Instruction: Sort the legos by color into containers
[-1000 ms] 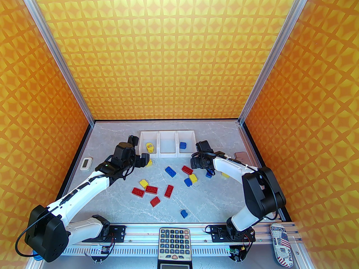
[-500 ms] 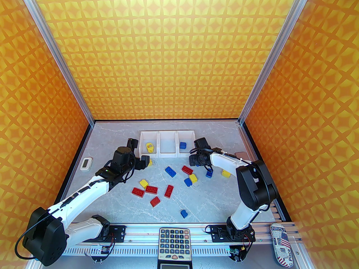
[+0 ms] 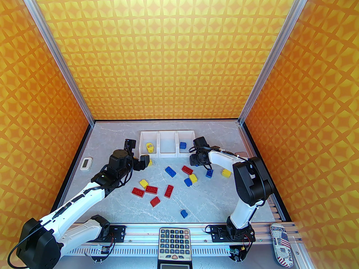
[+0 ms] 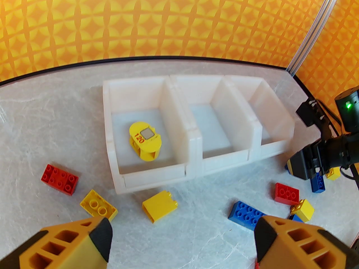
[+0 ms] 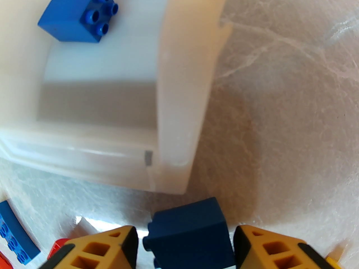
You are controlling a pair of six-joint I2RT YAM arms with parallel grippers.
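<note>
R gripper [image 5: 185, 235] brackets a dark blue lego [image 5: 190, 223] closely; can't tell if clamped. Elbow [image 3: 252, 178] swung in since 1 s ago, wrist edging toward right container [image 5: 179, 94]: drop prob. next.

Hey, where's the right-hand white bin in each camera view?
Top external: right-hand bin, near the centre.
Left wrist: right of centre.
Right wrist: upper left, side wall through the middle.
Shared landmark: dark blue lego off its front right corner.

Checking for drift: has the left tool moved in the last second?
Yes. The left tool has pulled back slightly toward the near left, away from the left bin.
</note>
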